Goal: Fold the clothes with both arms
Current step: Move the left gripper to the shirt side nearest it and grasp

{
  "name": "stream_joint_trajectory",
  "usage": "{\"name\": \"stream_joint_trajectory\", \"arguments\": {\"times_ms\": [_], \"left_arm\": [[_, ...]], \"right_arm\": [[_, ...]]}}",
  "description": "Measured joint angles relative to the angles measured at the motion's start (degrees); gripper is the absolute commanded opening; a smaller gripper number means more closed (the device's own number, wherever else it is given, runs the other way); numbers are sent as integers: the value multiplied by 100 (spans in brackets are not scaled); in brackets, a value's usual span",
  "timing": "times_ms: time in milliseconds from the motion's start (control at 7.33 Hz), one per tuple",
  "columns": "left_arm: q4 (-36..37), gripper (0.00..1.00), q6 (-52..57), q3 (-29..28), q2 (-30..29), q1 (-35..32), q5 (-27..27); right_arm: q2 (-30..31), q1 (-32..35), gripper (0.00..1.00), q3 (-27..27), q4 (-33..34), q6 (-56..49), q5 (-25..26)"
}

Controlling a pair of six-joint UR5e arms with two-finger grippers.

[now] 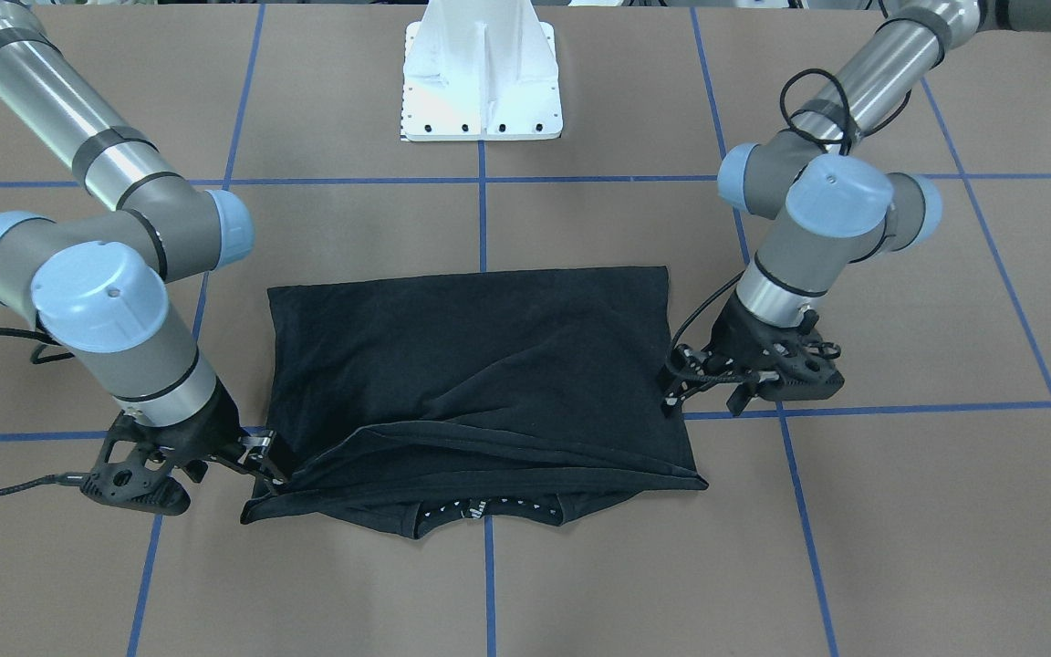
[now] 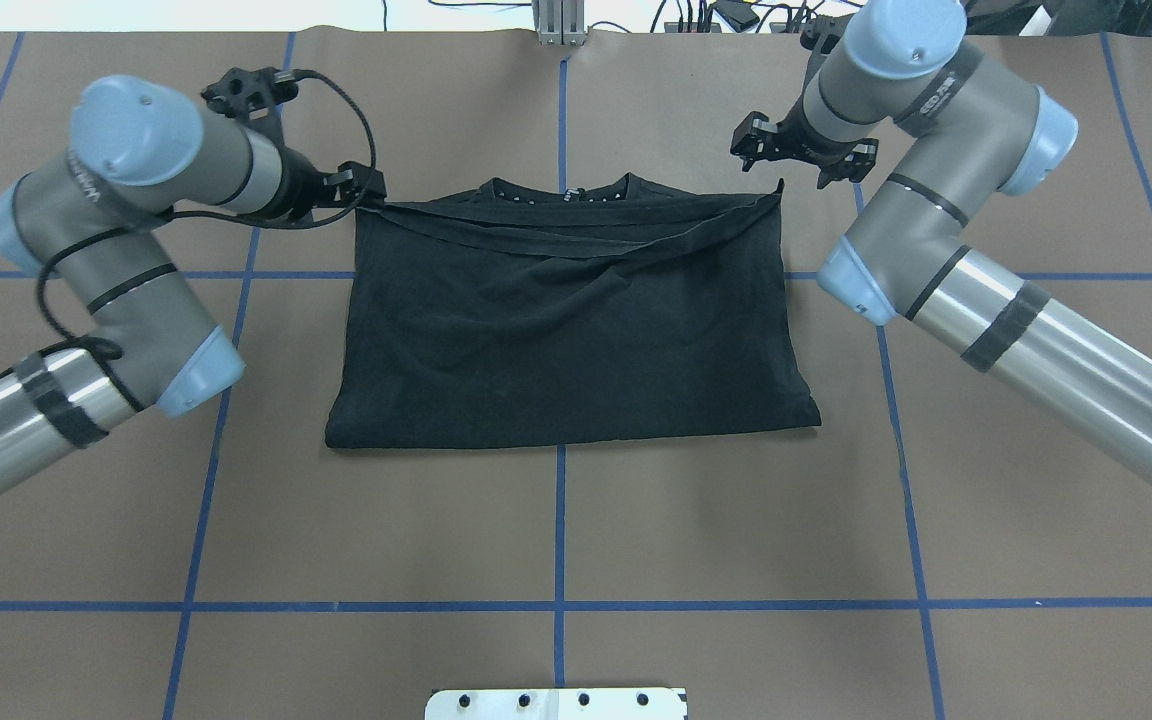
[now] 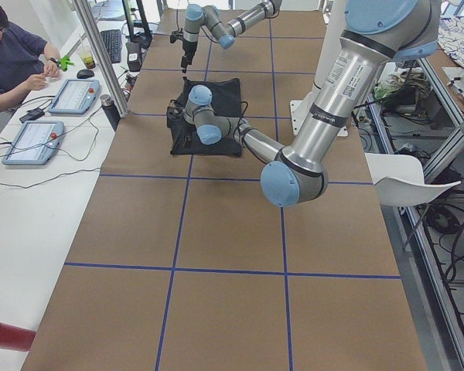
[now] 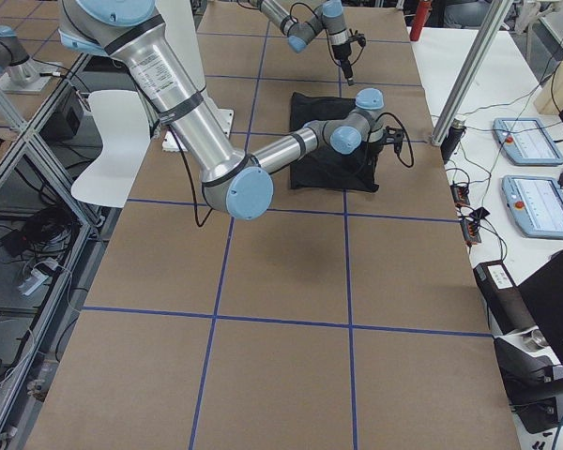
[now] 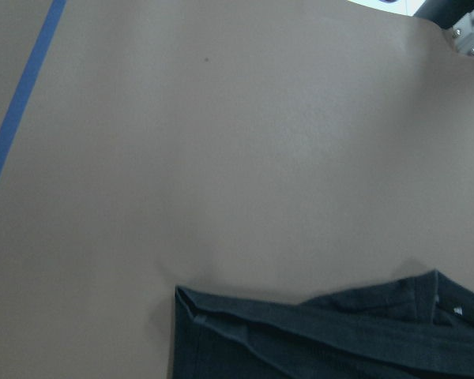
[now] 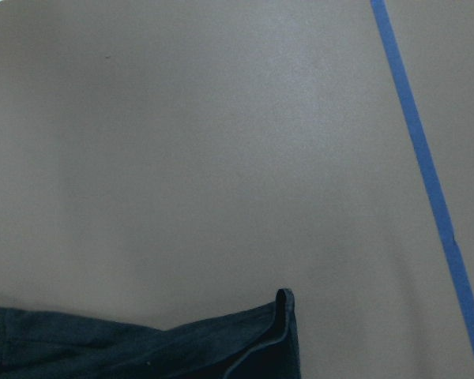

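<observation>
White marks (image 1: 489, 507) inside the collar (image 1: 418, 527) of the black T-shirt (image 1: 489, 365) cannot be read, and its edges are clamped by neither the right gripper (image 1: 266, 462) nor the left gripper (image 1: 671, 392).

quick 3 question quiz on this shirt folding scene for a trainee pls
1. True or false: the T-shirt hangs in the air, clear of the table.
2. Relative to the white base, the collar is at the shirt's: A) nearest edge B) farthest edge C) underside, out of sight.
3. Which gripper is nearest the shirt's corner on the overhead view's left side?
Key: 1 false; 2 B; 3 the left gripper.
</observation>
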State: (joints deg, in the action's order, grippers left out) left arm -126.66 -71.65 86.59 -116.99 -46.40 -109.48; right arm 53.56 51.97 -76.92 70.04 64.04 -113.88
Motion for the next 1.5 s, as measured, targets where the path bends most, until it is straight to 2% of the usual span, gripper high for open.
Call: {"name": "stream_joint_trajectory", "arguments": {"times_ms": [409,818,955,1091,1364,1500], "left_arm": [[-23,100,69,859,857,535,-98],[-46,100,-129,1030,1059,1316,-98],[-81,84,-137,1045,1102,1448,-97],[-115,54,-141,1047,1151,1512,-97],[-140,10,-125,1040,1207,1549,-98],[-143,0,-118,1039,1213,1552,-102]], "right_arm": [[747,72,100,-829,-11,-760,-355],[896,74,100,-1015,-17,-863,-414],[899,74,100,-1019,-17,-866,-414],[901,68,100,-1019,-17,-867,-407],[901,61,100,-1023,-23,-867,-393],[902,60,100,-1025,-24,-867,-391]]}}
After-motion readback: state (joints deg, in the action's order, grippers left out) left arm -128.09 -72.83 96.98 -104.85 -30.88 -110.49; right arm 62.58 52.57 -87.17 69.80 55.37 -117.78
